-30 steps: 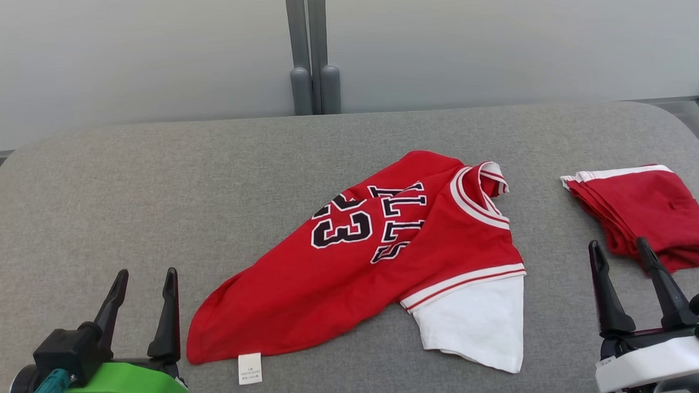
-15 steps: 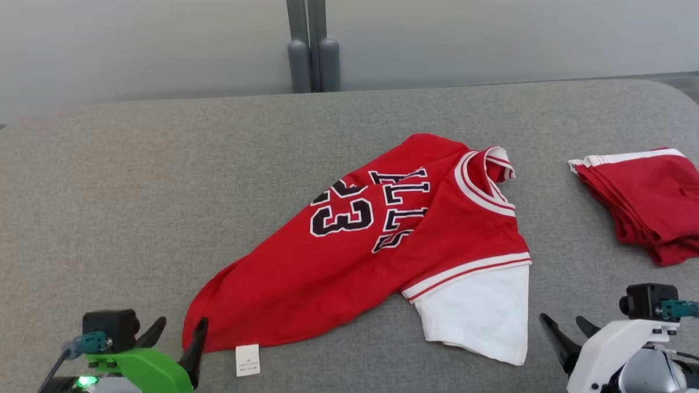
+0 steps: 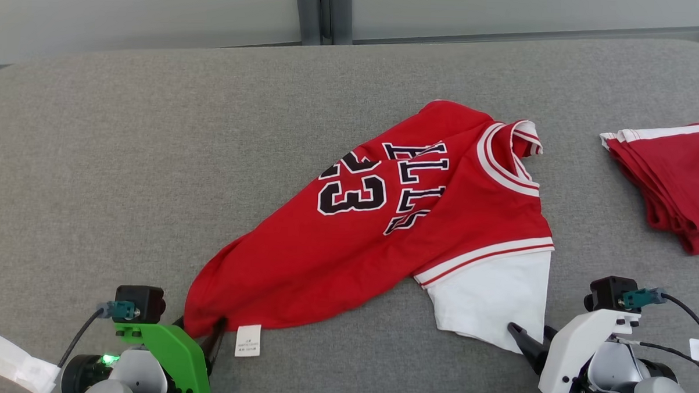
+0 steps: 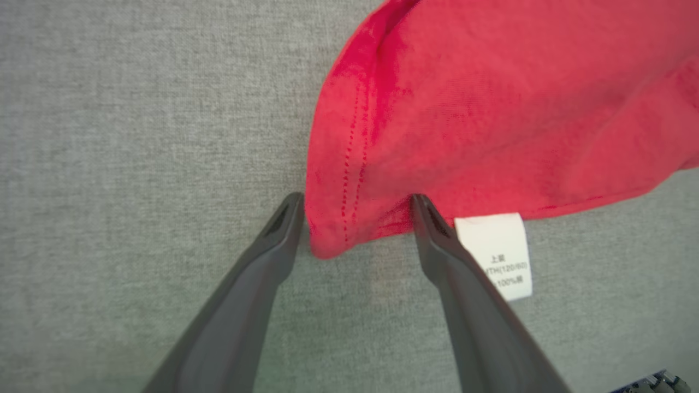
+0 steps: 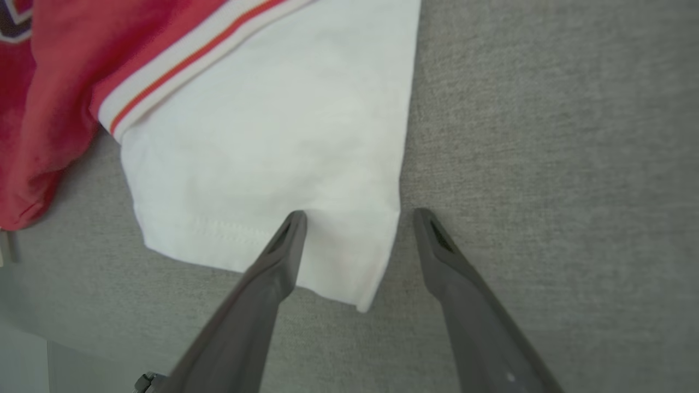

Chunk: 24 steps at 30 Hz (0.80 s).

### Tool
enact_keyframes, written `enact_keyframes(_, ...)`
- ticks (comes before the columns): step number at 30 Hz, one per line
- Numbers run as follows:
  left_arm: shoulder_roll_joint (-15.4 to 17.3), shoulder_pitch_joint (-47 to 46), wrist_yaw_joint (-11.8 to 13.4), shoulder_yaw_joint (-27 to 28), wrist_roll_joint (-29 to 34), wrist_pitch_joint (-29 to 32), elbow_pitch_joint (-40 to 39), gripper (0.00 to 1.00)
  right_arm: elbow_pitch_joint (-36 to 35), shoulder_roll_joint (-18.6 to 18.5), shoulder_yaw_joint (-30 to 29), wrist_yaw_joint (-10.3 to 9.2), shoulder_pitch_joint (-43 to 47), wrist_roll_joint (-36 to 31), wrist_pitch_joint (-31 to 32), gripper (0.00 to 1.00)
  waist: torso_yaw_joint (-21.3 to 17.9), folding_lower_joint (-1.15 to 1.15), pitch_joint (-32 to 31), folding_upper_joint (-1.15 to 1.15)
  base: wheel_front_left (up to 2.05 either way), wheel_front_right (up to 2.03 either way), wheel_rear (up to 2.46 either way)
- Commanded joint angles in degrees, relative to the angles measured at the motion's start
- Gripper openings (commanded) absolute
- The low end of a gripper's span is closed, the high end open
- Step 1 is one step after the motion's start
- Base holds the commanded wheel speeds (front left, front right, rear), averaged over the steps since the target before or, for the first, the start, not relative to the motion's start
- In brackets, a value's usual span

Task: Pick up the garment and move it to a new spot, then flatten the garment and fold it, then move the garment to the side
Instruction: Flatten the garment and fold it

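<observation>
Garment [image 3: 382, 244], a red shirt with one white sleeve [image 3: 491, 300], lies crumpled on the middle of the grey padded bench [image 3: 124, 154], running slantwise from its collar at the far right to a red hem corner at the near left. A folded pile of red cloth [image 3: 675, 184] sits well apart on the bench's right edge.

The left hand [image 3: 199, 328] is at the near left, its fingers spread wide on either side of that red hem corner. In the left wrist view the corner sits between the two tips, one tip against the cloth edge and the other just beside it, and nothing is clamped. The right hand [image 3: 531, 329] is at the near right with its fingers spread just as wide. The right wrist view shows one finger over the sleeve's hem, the other above bare bench just beside the sleeve, and the sleeve's corner between them, ungripped.

The head view takes in the black "23" and the lettering on the chest. The left wrist view brings out a dotted stitch line along the hem and small print on the white label [image 3: 247, 339], which hangs just beside that hand.
</observation>
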Motion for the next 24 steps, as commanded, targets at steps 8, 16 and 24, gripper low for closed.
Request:
enact_keyframes(8, -1.1, -0.8, -1.5, -0.6, -1.0, -0.3, 3.3, 0.40, 1.6, 1.1, 4.8, 0.03, 0.8, 2.7, -2.3, 0.00, -0.2, 0.00, 0.8, 0.00, 0.00, 0.00, 0.00)
enact_keyframes(16, -1.1, -0.6, -1.9, 0.3, -0.8, -3.5, 2.5, 0.00, 0.8, -1.5, 5.0, 0.02, -1.2, 2.2, -10.4, 0.00, -0.1, 0.00, 0.0, 0.00, 0.00, 0.00, 0.00)
enact_keyframes(24, 0.7, -3.5, -1.6, 2.0, 0.5, -6.2, -3.0, 0.00, -6.3, -2.9, 4.2, 0.01, -5.1, 5.4, -18.1, 0.00, -0.4, 0.00, -0.1, 0.00, 0.00, 0.00, 0.00)
